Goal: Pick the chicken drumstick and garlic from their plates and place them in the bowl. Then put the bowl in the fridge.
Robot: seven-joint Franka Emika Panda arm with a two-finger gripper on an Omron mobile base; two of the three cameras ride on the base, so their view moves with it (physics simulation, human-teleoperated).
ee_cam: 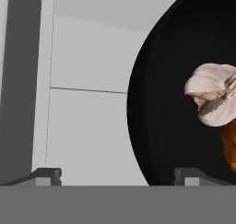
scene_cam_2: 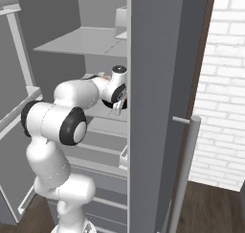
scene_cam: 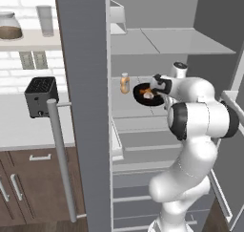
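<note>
I am looking into the open fridge [scene_cam: 157, 40], its pale grey shelves stacked in front of me and its door [scene_cam: 83, 83] swung out on the left of the left base view, with the long bar handle [scene_cam: 61, 159] running down it. Behind that door a kitchen counter carries a black toaster [scene_cam: 41, 96] against a white brick wall.

The bowl [scene_cam: 144, 93] sits on a middle shelf [scene_cam: 138, 109] of the fridge, well inside, with a small orange bottle [scene_cam: 125, 83] standing just beside it on its left. In the bowl I can see the garlic [ee_cam: 213, 100] lying beside the chicken drumstick [ee_cam: 229, 149], the two touching.

The arm reaches in from below, and the jaws [ee_cam: 117, 174] stand open, wide apart, holding nothing. In the hand view the two fingertips [ee_cam: 46, 176] rise at the bottom: one is over bare shelf, the other sits in front of the bowl's black inside near its rim. So the near rim of the bowl falls between the tips, with most of the bowl off to one side of them. I cannot tell whether that tip touches the bowl. The garlic and drumstick lie beyond the tips, towards the far side of the bowl, apart from both.

From the right base view the wrist [scene_cam_2: 117, 86] is tucked behind the fridge's other door [scene_cam_2: 162, 83].
</note>
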